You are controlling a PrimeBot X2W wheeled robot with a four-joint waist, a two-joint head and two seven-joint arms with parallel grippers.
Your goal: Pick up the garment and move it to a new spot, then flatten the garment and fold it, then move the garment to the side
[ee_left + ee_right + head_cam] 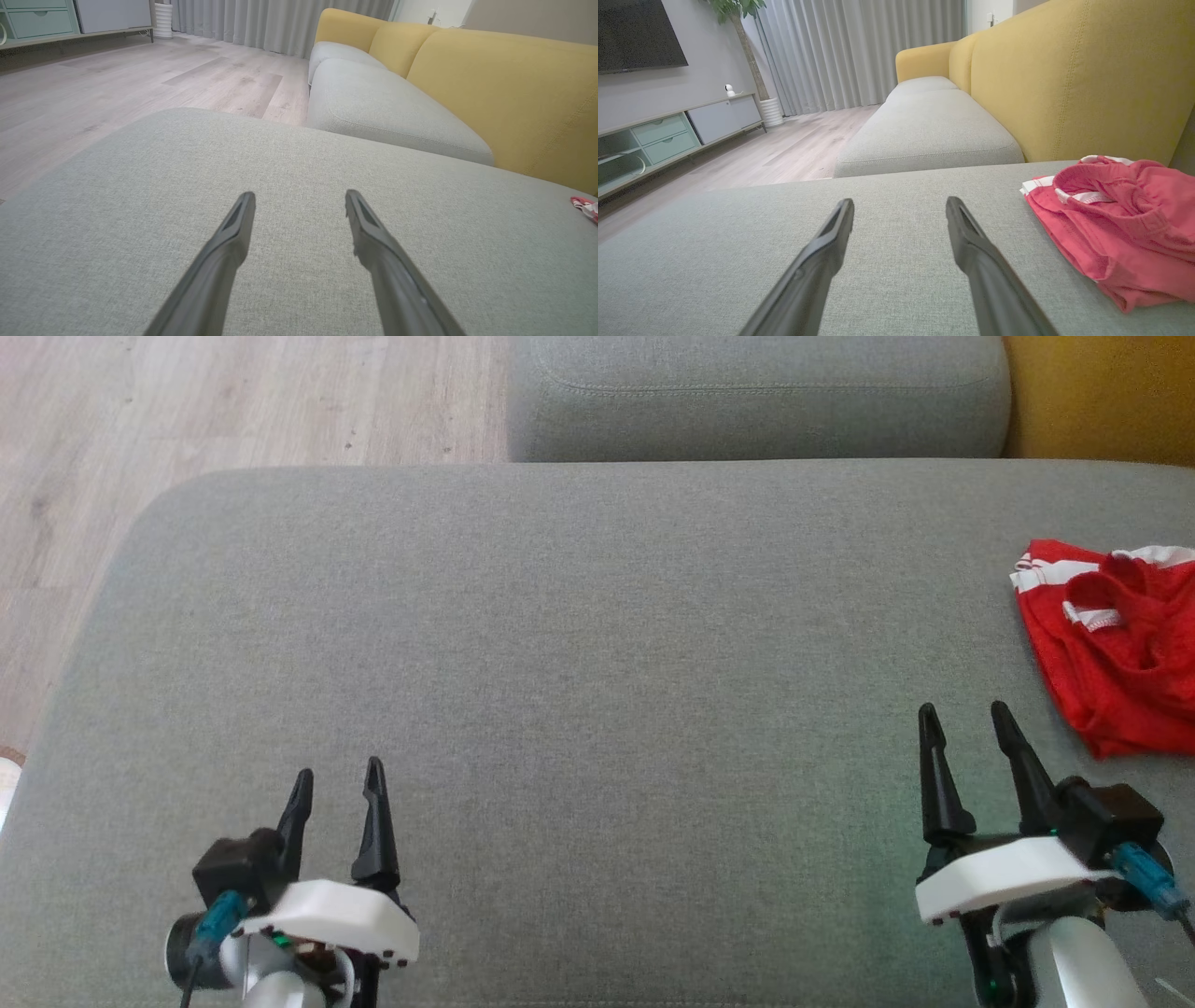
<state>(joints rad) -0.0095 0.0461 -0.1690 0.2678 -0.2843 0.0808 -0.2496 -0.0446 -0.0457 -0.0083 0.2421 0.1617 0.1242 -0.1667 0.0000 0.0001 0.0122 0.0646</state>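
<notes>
Down at the near edge of the grey seat cushion (597,616), you have both claws held low over the fabric, fingers pointing away from the robot. Your left claw (339,767) has its two dark fingers spread apart with nothing between them, and bare grey weave lies under and ahead of its tips. Your right claw (963,707) stands the same way, its jaws wide apart and empty. The garment (1120,653), red with white stripes, lies in a loosely folded bundle on the cushion just to the right of your right claw and a little ahead of its fingertips, apart from them. From your left claw it is well away, far off to the right. Ahead of your right claw, past the far edge of the cushion, you see a second grey cushion (756,392), and to the right of that the yellow backrest (1102,392), which also rises behind the garment. Ahead of your left claw and to its left, the cushion rounds off and the pale wood floor (187,401) begins. Farthest out, ahead and to the left of your right claw, stand grey curtains (859,51), a low cabinet (668,135) with pale green drawers, and a dark screen (635,32) on the wall.
</notes>
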